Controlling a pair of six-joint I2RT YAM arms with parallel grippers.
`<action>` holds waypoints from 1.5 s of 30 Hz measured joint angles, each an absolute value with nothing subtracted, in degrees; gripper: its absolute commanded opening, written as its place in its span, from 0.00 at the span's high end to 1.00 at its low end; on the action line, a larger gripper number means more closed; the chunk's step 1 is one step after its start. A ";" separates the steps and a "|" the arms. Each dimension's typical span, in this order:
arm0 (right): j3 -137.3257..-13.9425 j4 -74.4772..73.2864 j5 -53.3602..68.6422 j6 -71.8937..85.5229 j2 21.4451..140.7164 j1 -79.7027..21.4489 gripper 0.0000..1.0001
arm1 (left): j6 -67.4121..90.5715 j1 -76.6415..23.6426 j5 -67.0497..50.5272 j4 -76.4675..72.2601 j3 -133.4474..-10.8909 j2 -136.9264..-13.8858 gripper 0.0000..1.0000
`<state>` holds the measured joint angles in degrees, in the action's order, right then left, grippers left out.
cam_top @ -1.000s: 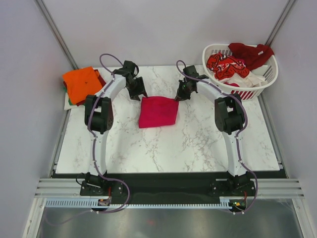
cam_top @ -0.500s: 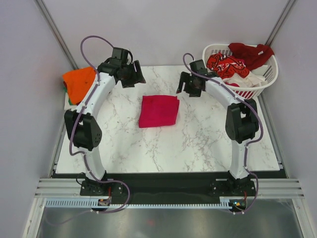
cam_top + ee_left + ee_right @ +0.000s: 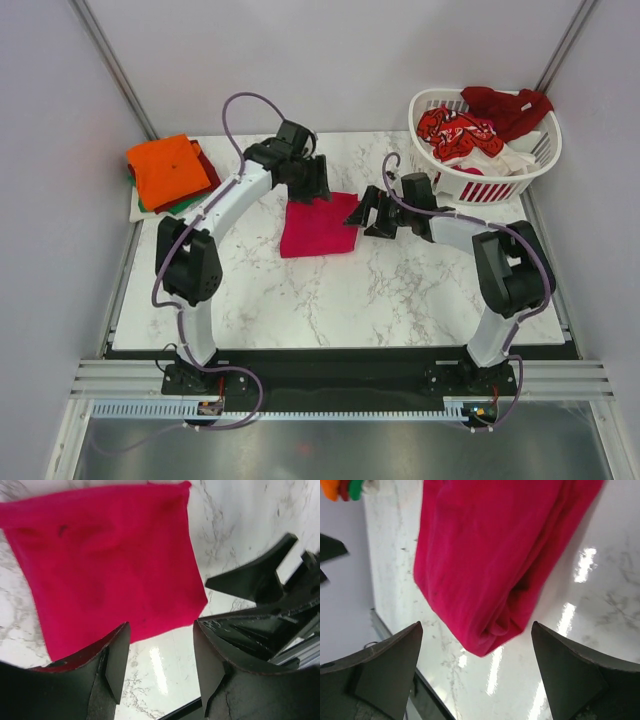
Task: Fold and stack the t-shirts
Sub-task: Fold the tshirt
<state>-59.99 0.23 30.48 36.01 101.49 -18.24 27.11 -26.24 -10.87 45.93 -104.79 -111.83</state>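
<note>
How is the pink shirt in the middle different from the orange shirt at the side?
The magenta t-shirt is pinkish red; the orange t-shirt is bright orange. The magenta t-shirt lies alone in the middle of the marble table; the orange t-shirt tops a pile at the far left corner, with dark red cloth showing under it. Both are folded flat.

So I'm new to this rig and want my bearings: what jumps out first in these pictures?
The folded magenta-red t-shirt in the middle of the table, with the left pincer and right pincer open at its far and right edges. Then the white basket of red and white clothes at far right, and the orange-topped stack at far left.
</note>
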 measured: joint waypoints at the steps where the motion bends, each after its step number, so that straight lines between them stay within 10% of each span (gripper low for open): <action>1: -58.59 3.99 32.53 37.63 102.32 -18.11 0.02 | 27.20 -27.46 -10.81 45.91 -103.92 -111.83 0.41; 24: -43.16 64.38 48.14 68.99 118.10 -17.23 0.02 | 31.73 -31.83 -11.29 34.46 -83.20 -109.86 0.48; 45: -29.08 32.73 41.47 48.18 95.00 -20.99 0.02 | 36.14 -32.53 -17.19 15.90 -73.28 -113.12 0.56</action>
